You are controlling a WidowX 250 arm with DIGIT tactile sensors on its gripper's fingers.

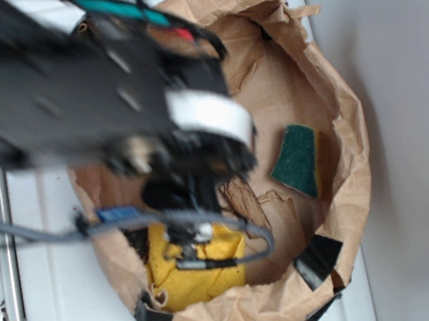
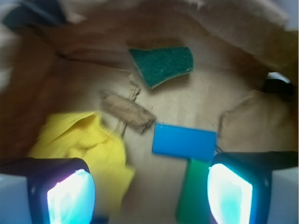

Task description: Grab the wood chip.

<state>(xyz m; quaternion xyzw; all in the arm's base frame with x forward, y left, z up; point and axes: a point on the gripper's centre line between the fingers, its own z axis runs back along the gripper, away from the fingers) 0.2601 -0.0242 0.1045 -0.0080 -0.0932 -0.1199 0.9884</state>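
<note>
Gripper (image 2: 149, 191) jaws apart, empty, hovering inside the paper bag (image 1: 340, 98). Wood chip (image 2: 127, 111) lies on the bag floor, between yellow cloth (image 2: 84, 140) and blue block (image 2: 184, 141), below green sponge (image 2: 162, 64).

My pincer (image 2: 150, 193) hangs open over a brown paper bag (image 2: 243, 126). The wood chip (image 2: 127, 111) lies ahead between a yellow cloth (image 2: 86, 144) and a blue block (image 2: 184, 142). A green sponge (image 2: 162, 64) sits farther off.
</note>
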